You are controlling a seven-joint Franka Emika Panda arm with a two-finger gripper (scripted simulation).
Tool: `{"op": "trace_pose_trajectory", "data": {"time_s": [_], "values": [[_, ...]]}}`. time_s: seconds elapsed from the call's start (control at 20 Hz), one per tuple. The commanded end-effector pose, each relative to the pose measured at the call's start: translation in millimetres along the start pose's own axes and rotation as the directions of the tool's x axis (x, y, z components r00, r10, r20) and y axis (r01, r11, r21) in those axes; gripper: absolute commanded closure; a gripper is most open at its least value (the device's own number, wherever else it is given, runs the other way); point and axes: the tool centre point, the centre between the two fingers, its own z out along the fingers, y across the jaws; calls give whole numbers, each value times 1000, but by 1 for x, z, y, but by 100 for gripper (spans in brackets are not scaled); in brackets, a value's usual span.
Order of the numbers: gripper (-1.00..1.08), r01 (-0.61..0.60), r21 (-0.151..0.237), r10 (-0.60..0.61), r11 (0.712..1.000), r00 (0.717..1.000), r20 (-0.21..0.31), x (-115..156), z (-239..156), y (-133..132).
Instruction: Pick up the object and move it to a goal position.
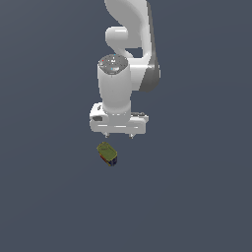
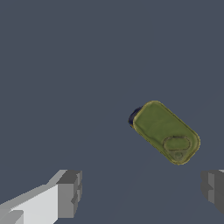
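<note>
The claw (image 1: 118,135) hangs wide and empty above the surface (image 1: 49,197). The tin (image 1: 107,154) lies flat, just beside and not between the fingers (image 2: 69,193), its long axis diagonal to their closing line.

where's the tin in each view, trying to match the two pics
Exterior view: the tin lies on the dark floor just below the white gripper, toward the exterior view's left of it.
Wrist view: the tin shows its olive-yellow top, lying at a slant, beyond the open fingers.
Shared landmark: the gripper's two fingertips, near the tin in both views.
</note>
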Motion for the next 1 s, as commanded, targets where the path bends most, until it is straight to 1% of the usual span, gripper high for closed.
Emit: {"op": "trace_pose_trajectory", "data": {"time_s": [0.0, 0.15, 0.45, 0.7, 0.95], "values": [[-92, 0, 0, 0, 1000, 1000, 0, 0, 0, 0], [-92, 5, 4, -5, 1000, 1000, -5, 1, -3, -2], [-92, 29, 24, -29, 999, 999, -33, 8, -18, -14], [-92, 32, 23, -31, 999, 999, -32, 8, -17, -13], [-92, 60, 21, -59, 998, 998, -31, 9, -15, -11]]}}
